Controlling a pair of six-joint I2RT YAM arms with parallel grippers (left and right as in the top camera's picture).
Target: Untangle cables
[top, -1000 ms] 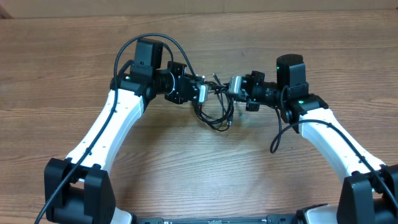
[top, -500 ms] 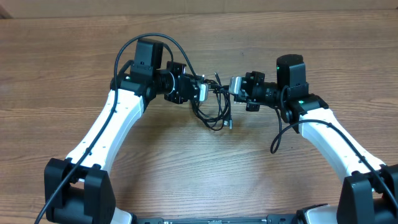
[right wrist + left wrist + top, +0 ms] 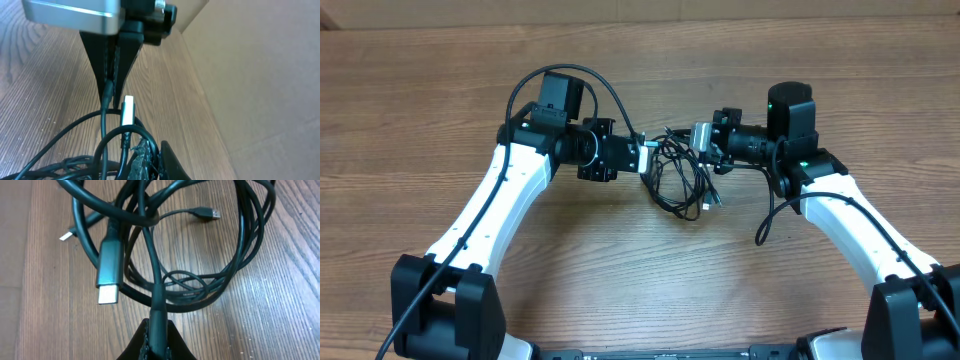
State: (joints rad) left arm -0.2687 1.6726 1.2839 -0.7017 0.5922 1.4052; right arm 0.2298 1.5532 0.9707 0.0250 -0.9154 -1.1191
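The cables (image 3: 678, 182) are a tangle of thin black loops hanging between my two grippers above the wooden table. In the left wrist view my left gripper (image 3: 156, 326) is shut on one black strand that rises into the loops (image 3: 200, 287). A long plug with a silver tip (image 3: 108, 275) hangs beside it, and a small plug (image 3: 206, 213) lies farther off. The right wrist view shows my right gripper (image 3: 153, 150) shut on a curved loop of cable (image 3: 107, 142), with a silver plug tip (image 3: 128, 110) just ahead. In the overhead view the left gripper (image 3: 646, 156) and the right gripper (image 3: 699, 139) face each other.
The wooden table (image 3: 640, 270) stretches all round the arms. A thick black robot wire arcs over the left arm (image 3: 570, 75), and another (image 3: 767, 225) hangs below the right arm. A tan wall (image 3: 260, 75) rises beyond the table's far edge.
The left wrist has turned and dropped slightly, and the right gripper has lifted a little. The hanging loops have spread wider and swung to the right.
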